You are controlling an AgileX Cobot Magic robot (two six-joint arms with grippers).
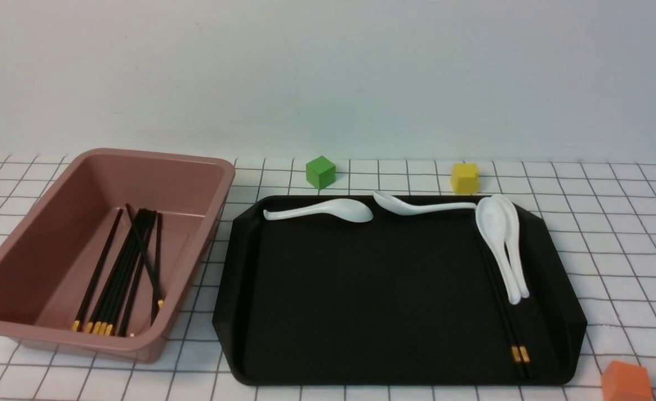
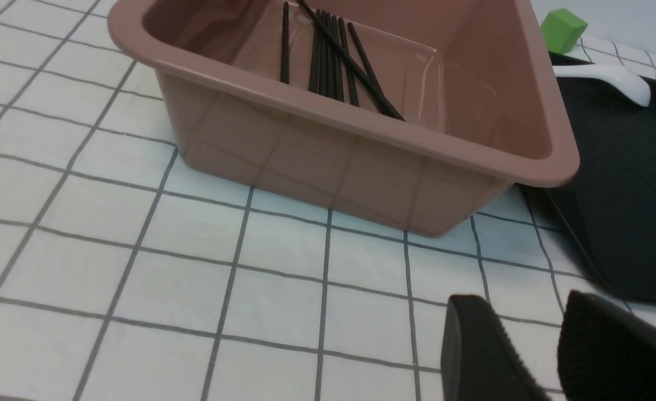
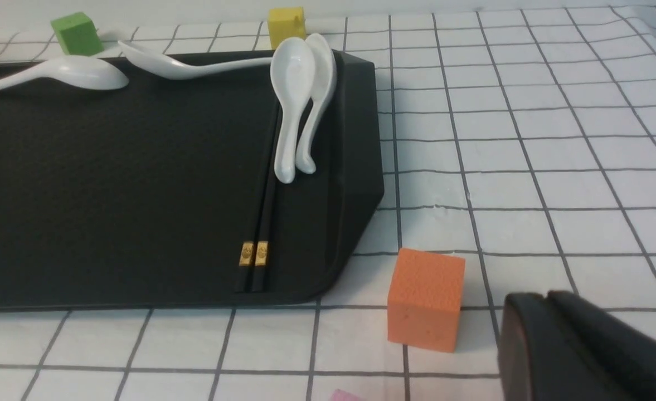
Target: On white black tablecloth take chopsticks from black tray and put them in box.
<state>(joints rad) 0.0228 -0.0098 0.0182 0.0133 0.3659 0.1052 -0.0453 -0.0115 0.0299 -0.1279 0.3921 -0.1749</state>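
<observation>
The black tray (image 1: 361,301) lies on the checked tablecloth (image 1: 628,239). Two chopsticks (image 1: 506,317) lie side by side along its right side, gold bands near the front; they also show in the right wrist view (image 3: 261,223). The pink box (image 1: 155,184) stands left of the tray and holds several chopsticks (image 1: 121,273), also seen in the left wrist view (image 2: 333,55). My left gripper (image 2: 520,312) is open and empty above the cloth in front of the box. My right gripper (image 3: 545,303) is shut and empty beside the tray's right front corner. Neither gripper shows in the front view.
White spoons lie on the tray: one at the back left (image 1: 328,211), one at the back middle (image 1: 422,206), two stacked over the chopsticks' far ends (image 1: 503,245). A green cube (image 1: 320,171) and a yellow cube (image 1: 465,177) stand behind the tray. An orange cube (image 3: 425,298) stands by my right gripper.
</observation>
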